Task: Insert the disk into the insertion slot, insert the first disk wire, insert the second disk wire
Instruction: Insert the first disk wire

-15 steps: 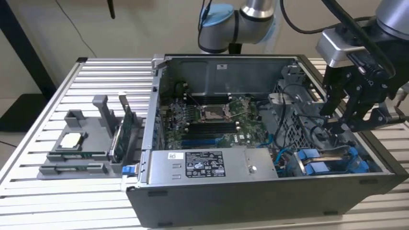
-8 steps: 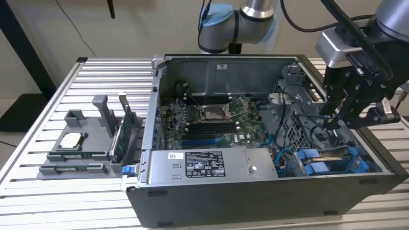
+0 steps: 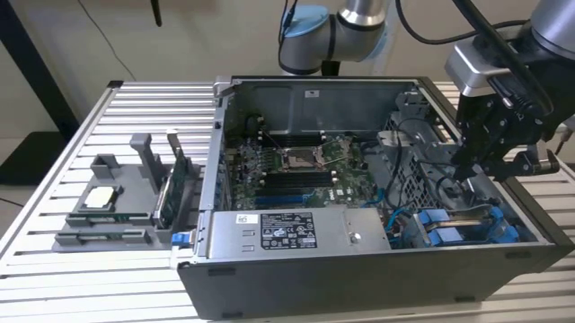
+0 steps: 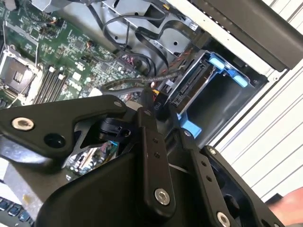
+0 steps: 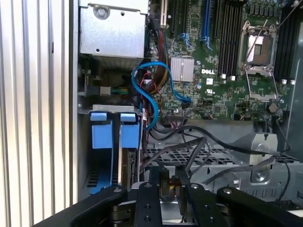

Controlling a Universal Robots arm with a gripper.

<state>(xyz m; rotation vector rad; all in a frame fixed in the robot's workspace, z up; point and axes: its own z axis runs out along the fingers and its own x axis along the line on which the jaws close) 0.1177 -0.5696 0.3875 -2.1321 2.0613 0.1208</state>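
The disk sits in its bright blue carrier inside the insertion slot, at the near corner of the case on the exterior view's right. In the first wrist view the disk stands edge-on behind two blue tabs. My gripper hangs just above the bay's open end, shut on a small black wire connector. That connector shows between the fingers in the first wrist view too. In the exterior view the gripper is held above the right end of the case.
The open computer case lies on a slatted table with the motherboard exposed. A grey labelled power-supply box lies along the front. Loose black cables and a blue cable run near the bay. A grey fixture with parts stands at the exterior view's left.
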